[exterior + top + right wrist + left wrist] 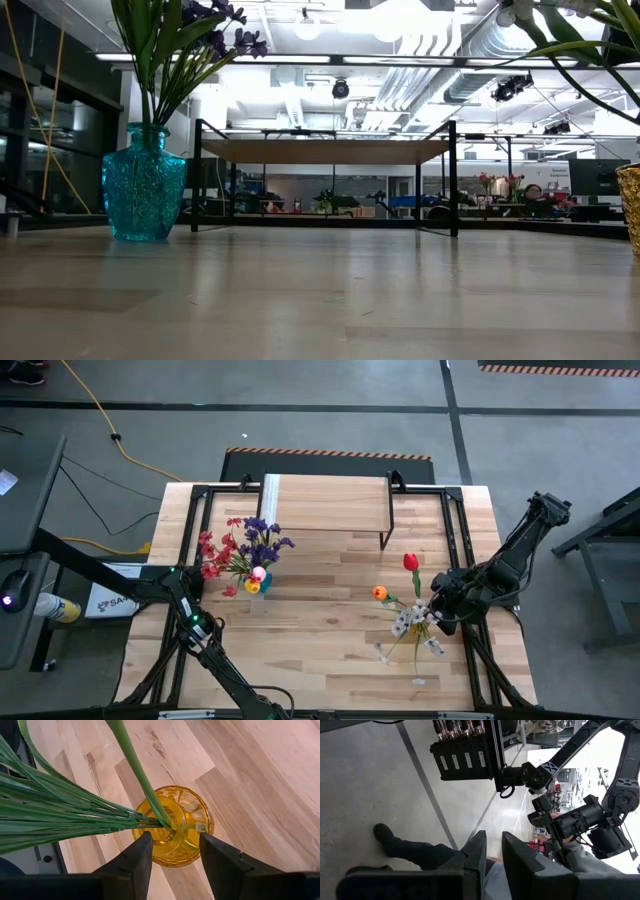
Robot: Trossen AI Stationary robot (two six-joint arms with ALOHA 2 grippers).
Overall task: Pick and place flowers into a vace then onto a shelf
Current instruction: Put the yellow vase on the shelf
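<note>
The table [330, 615] is a light plank top. At its far edge stands the shelf [325, 503], a wood board on black legs with a white strip at its left end; nothing rests on it.

The right arm reaches in from the right side, its hand [172, 852] poised over a yellow vase [175, 827] near the table's right front. Its fingers [135, 857] stand apart on either side of the vase's neck and grip nothing. Flowers [410, 605] sit in that vase: a red bloom, an orange one and small white ones, with stems leaning outward.

The left arm waits at the left front corner, its hand [490, 855] pointing away from the table with fingers slightly apart and empty.

A blue vase [143, 185] stands on the left, in front of the shelf, holding purple, red and pink flowers [240, 545].
</note>
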